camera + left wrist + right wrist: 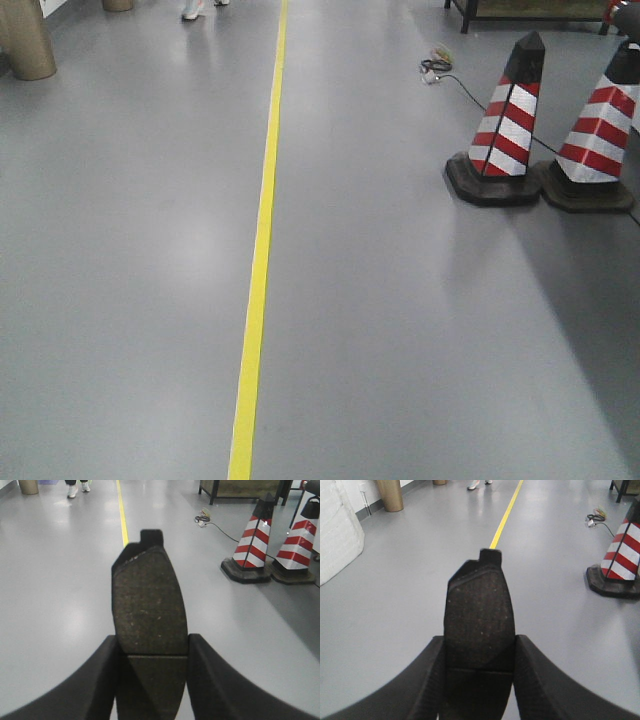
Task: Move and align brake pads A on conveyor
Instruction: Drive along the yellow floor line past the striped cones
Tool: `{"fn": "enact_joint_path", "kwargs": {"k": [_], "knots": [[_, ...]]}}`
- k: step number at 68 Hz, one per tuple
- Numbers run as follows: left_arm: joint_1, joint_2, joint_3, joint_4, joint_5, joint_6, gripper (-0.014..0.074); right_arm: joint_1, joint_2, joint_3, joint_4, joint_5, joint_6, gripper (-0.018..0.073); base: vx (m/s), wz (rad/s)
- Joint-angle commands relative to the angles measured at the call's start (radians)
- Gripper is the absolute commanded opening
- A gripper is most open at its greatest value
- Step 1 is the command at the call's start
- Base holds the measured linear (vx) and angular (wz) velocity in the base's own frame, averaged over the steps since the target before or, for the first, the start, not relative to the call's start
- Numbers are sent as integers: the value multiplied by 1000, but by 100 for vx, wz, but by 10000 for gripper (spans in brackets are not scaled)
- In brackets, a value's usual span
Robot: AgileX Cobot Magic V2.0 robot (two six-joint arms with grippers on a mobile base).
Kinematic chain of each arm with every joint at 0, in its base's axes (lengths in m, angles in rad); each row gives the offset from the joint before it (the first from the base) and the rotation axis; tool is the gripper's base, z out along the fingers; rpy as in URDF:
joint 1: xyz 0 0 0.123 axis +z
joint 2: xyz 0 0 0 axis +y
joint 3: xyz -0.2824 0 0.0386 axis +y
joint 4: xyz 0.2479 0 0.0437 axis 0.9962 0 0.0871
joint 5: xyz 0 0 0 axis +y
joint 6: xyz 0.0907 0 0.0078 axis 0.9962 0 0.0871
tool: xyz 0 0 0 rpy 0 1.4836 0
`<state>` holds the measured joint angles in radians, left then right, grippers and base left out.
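Both jaws point forward, clamping left brake pad point(149, 605) and right brake pad point(479, 615).

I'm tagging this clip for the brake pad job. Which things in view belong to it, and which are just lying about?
Job: left pad in the left gripper; right pad in the right gripper. Conveyor not in view.
Lying about: two striped cones, floor cable, yellow line.

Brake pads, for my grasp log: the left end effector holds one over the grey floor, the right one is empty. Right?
No. The right end effector holds a brake pad too, as the right wrist view shows. The rest stands.
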<state>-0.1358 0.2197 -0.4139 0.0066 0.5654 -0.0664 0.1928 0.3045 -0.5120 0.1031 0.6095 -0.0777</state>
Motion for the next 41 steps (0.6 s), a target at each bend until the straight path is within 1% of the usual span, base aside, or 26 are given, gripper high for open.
{"fn": "enact_joint_path", "kwargs": {"k": [1, 41], "knots": [[-1, 11, -27, -7, -99, -2, -6, -3, 10, -31, -2, -99, 0, -7, 68, 5], [-1, 11, -27, -7, -99, -2, -6, -3, 10, -31, -2, -99, 0, -7, 64, -1]]}}
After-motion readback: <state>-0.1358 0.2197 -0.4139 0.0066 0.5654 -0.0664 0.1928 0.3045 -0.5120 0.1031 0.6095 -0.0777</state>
